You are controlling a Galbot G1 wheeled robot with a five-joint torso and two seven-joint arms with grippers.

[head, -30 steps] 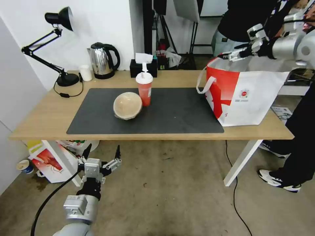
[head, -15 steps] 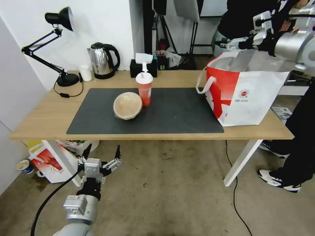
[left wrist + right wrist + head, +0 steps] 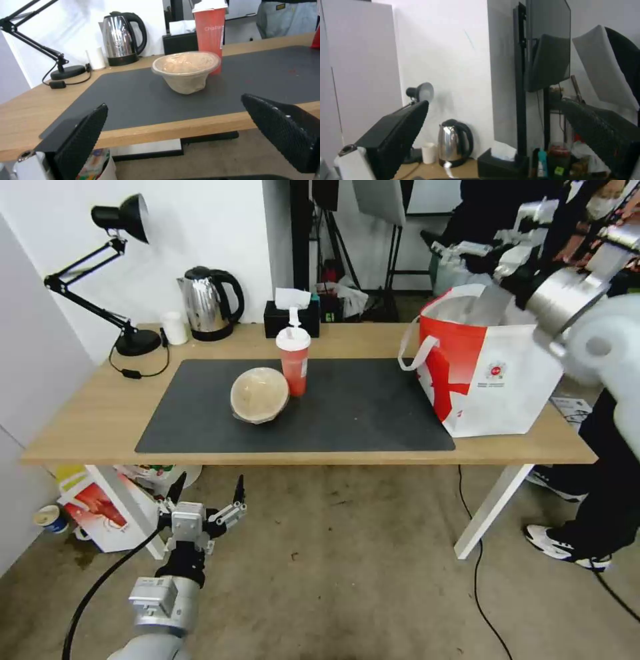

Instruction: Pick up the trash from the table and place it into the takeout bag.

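Note:
A beige paper bowl (image 3: 259,395) (image 3: 186,70) with a clear film lid stands on the dark grey mat (image 3: 360,407) of the table (image 3: 93,413). Touching or nearly touching it behind is the red drink cup (image 3: 294,361) (image 3: 209,32) with a white lid. The white and red takeout bag (image 3: 493,373) stands open at the table's right end. My right gripper (image 3: 453,250) (image 3: 494,102) hangs open and empty high above the bag's far edge. Below the table's front edge on the left, my left gripper (image 3: 210,481) (image 3: 174,101) is open, empty and facing the bowl.
A black desk lamp (image 3: 117,260), a steel kettle (image 3: 210,303), a small white cup (image 3: 175,328) and a black tissue box (image 3: 291,317) line the table's back. A red-white carton (image 3: 100,513) sits on the floor under the left end. A person stands at the right (image 3: 600,500).
My right arm has lifted and swung from just over the bag's mouth to higher above it, with the gripper still open. The left arm, bowl and cup have not moved.

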